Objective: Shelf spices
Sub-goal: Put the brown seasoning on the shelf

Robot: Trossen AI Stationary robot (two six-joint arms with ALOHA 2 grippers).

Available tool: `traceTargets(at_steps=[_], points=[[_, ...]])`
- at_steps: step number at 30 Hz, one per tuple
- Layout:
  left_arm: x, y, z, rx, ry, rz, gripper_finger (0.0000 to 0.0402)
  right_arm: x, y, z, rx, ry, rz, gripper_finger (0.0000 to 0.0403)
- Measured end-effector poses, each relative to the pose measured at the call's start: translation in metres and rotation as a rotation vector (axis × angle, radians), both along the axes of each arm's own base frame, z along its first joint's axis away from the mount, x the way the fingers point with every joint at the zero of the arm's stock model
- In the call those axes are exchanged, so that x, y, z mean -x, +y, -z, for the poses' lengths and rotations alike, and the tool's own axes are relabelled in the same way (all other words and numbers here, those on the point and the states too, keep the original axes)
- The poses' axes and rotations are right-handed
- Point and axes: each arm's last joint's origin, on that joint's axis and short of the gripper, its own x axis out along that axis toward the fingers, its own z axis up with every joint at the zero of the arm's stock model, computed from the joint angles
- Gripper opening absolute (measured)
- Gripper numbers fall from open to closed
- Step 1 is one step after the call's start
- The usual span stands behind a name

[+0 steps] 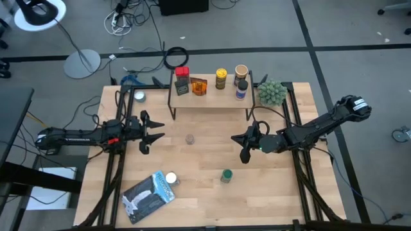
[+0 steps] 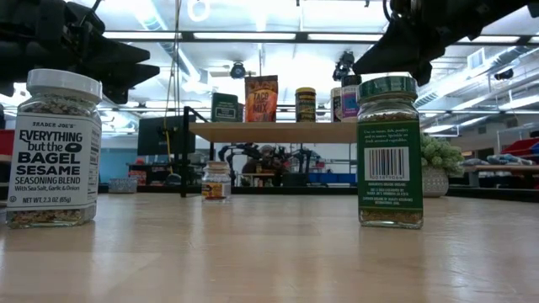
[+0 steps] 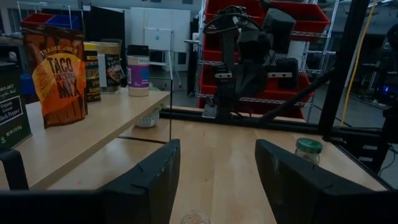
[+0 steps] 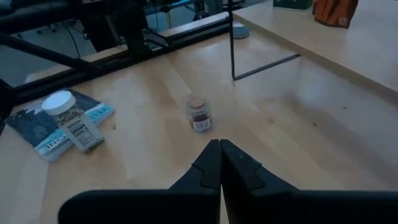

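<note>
High view: we note the low light-wood shelf on thin black legs [image 1: 212, 95] at the far side of the light wooden tabletop [image 1: 270, 192], carrying a dark green tin [image 1: 182, 87], orange taco-mix packet [image 1: 199, 85], yellow-labelled jar [image 1: 221, 78] and two more jars. The left gripper [image 1: 156, 131] hovers left of a small clear glass jar [image 1: 190, 138], jaws spread wide and empty. The right gripper [image 1: 242, 145] hangs right of it.

Low view: a white-capped bagel-seasoning jar [image 2: 54, 148] and a green-capped jar [image 2: 389, 151] stand nearest.

Right wrist view: jaws pressed together, holding nothing.
</note>
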Motion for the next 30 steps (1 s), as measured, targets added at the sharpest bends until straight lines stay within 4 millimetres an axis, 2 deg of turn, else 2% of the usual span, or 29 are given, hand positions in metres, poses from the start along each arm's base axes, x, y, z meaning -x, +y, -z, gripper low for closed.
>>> traceTargets(at_steps=[23, 30], points=[[0.0004, 0.0001, -0.0034, -0.054, -0.029, -0.01, 0.0214, 0.0004, -0.0004, 0.0012, -0.026, 0.004, 0.006, 0.0001], [0.0002, 0.0002, -0.0022, -0.084, -0.014, -0.016, 0.0214, -0.0025, -0.0062, 0.0, -0.039, -0.003, -0.005, 0.0001]])
